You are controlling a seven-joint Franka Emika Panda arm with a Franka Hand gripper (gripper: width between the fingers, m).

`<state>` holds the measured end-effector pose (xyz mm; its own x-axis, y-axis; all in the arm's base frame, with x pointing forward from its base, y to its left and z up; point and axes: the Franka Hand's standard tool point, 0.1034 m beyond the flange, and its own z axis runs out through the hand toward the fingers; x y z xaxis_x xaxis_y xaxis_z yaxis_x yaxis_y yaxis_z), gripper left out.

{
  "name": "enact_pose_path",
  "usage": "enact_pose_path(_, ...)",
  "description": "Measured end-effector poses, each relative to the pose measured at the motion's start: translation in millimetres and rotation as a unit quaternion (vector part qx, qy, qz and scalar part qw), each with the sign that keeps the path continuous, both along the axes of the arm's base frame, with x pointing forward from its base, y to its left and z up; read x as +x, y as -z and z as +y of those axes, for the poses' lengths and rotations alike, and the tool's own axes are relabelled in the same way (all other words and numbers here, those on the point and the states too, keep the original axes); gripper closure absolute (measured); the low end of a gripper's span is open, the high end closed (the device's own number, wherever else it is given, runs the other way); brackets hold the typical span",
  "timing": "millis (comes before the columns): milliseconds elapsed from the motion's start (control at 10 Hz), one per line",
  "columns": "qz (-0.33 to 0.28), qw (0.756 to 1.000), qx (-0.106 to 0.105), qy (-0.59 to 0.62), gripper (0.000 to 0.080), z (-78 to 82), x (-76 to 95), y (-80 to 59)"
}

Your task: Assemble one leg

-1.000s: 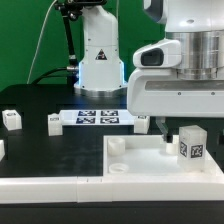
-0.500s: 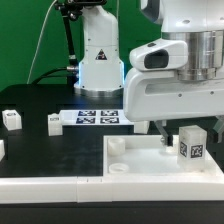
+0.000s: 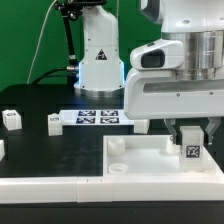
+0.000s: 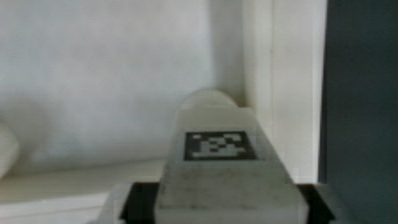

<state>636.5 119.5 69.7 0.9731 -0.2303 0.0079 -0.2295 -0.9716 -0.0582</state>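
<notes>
The leg [image 3: 192,150] is a small white peg with a tag, standing upright on the large white tabletop panel [image 3: 140,162] near the exterior view's right. My gripper [image 3: 192,138] has come down over its top, with a finger on each side of it. In the wrist view the leg [image 4: 217,150] fills the gap of the gripper [image 4: 217,208], with its tag facing the camera. The dark fingers [image 4: 132,205] press against both of its sides. The gripper is shut on the leg, whose base rests on the panel.
Two more white tagged legs [image 3: 11,120] [image 3: 54,122] stand on the black table at the exterior view's left. The marker board [image 3: 98,117] lies in front of the robot base [image 3: 98,55]. A raised round boss [image 3: 117,146] sits at a panel corner.
My gripper has closed on the leg, which earlier stood free between its open fingers. The fingers now flank and grip it.
</notes>
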Motion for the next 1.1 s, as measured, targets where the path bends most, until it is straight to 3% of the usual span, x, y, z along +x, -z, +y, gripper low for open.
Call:
enact_pose_path(300, 0.005, 0.983, 0.005, 0.184, 0.0509, 0.5, 0.2, 0.2)
enact_pose_path(600, -0.002, 0.920, 0.018, 0.391, 0.0508, 1.3, -1.9, 0.5)
enact_pose_path(900, 0.003, 0.883, 0.022, 0.470, 0.0508, 2.1, -1.9, 0.4)
enact_pose_path(1000, 0.006, 0.859, 0.026, 0.511, 0.0508, 2.2, -1.9, 0.4)
enact_pose_path(1100, 0.005, 0.868, 0.025, 0.496, 0.0508, 2.0, -1.8, 0.4)
